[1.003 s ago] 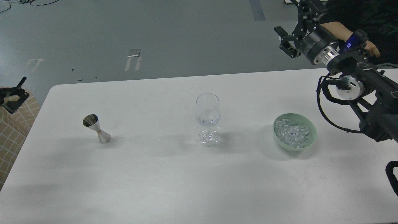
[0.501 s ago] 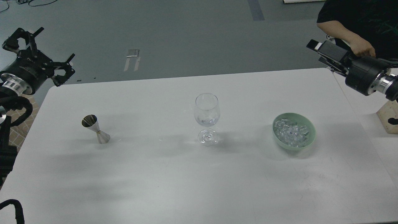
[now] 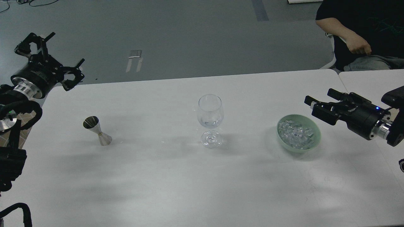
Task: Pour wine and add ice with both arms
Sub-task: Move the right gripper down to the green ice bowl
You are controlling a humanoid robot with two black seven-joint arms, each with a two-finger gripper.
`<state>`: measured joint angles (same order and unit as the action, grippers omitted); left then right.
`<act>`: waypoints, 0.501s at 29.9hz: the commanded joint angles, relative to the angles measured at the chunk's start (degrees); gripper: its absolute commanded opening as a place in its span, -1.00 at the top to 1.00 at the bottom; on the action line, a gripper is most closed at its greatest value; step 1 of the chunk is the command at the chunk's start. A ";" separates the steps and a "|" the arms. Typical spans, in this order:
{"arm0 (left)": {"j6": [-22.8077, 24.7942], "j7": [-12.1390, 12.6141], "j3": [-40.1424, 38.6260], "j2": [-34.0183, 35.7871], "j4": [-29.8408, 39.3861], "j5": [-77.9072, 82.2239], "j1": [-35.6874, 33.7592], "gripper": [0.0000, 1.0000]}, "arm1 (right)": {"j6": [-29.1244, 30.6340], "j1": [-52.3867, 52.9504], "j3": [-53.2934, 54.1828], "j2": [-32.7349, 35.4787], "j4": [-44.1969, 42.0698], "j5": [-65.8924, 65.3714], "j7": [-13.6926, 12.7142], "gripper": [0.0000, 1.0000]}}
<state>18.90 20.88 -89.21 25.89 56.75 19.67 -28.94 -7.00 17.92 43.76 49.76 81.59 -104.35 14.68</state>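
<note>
- The work reads as being at its opening: nothing is held, and both arms are only nearing the things on the white desk (image 3: 164, 183).
- The left tool (image 3: 52, 58) hangs in the air above the far-left corner of the desk, fingers spread wide and empty, well apart from the steel jigger (image 3: 97, 130).
- The jigger stands upright on the left part of the desk, its open cup upward; whether it holds wine cannot be told from here.
- The stemmed wine glass (image 3: 210, 119) stands upright in the middle of the desk, between the jigger and the bowl. A faint glint low in its bowl may be liquid, but that is not certain.
- The right tool (image 3: 318, 105) comes in from the right, fingers parted and empty, just beside the far-right rim of the pale green bowl (image 3: 316, 134), not touching it.
- The ice (image 3: 296, 134) lies heaped inside that bowl, clear small cubes, none in the glass.
- A seated person (image 3: 356, 34) is at the far right, beyond the desk, clear of the things.
- Judged next move, left side: lower to the jigger's narrow waist, close there, keep it level while lifting, then tip it over the glass mouth.
- Judged next move, right side: dip into the bowl and pinch a cube; the pieces look slick and small, so a centred, gentle closing is called for.
</note>
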 commanded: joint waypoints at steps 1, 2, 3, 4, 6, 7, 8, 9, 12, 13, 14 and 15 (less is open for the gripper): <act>0.00 -0.05 0.00 -0.58 0.29 0.02 0.20 -0.96 | -0.12 -1.40 -0.16 -0.28 0.14 -2.61 0.00 -0.90; 0.00 0.04 0.00 -0.58 0.29 0.02 0.20 -0.96 | -0.12 -1.75 -0.16 -0.37 0.06 -3.57 0.00 -0.83; 0.00 0.04 0.00 -0.58 0.29 0.02 0.20 -0.96 | -0.12 -2.01 -0.16 -0.45 0.06 -3.75 0.00 -0.80; 0.00 0.04 0.00 -0.58 0.29 0.02 0.20 -0.96 | -0.12 -2.54 -0.25 -0.89 -0.03 -3.84 0.00 -0.70; 0.00 0.04 0.00 -0.58 0.29 0.02 0.20 -0.96 | -0.03 -3.33 -0.25 -1.94 -0.38 -4.28 -0.09 -0.55; 0.09 0.04 0.00 -0.58 0.29 0.02 0.20 -0.96 | -0.03 -3.42 -0.25 -2.30 -0.47 -4.37 -0.09 -0.54; 0.09 0.04 0.00 -0.58 0.29 0.02 0.20 -0.96 | 0.06 -3.51 -0.25 -3.08 -0.82 -4.63 -0.09 -0.54; 0.09 0.04 0.00 -0.58 0.29 0.02 0.20 -0.96 | 0.06 -3.60 -0.34 -3.70 -1.08 -4.63 -0.18 -0.54; 0.09 0.04 0.00 -0.75 0.29 -0.07 0.28 -0.96 | 0.32 -3.60 -0.34 -6.78 -3.80 -4.63 -0.44 -0.55; 0.17 0.04 0.08 -0.93 0.38 0.02 0.28 -0.96 | 0.32 -3.60 -0.34 -7.74 -4.86 -4.63 -0.44 -0.55; 0.17 0.04 0.00 -1.02 0.38 0.02 0.28 -0.96 | 0.32 -3.60 -0.34 -8.10 -5.21 -4.63 -0.44 -0.56; 0.17 0.04 0.00 -1.11 0.38 0.02 0.28 -0.96 | 0.32 -3.60 -0.34 -8.36 -5.48 -4.63 -0.44 -0.56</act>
<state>19.01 20.92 -89.19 25.05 57.07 19.69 -28.66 -6.73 14.33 43.41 42.79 77.49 -108.98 14.28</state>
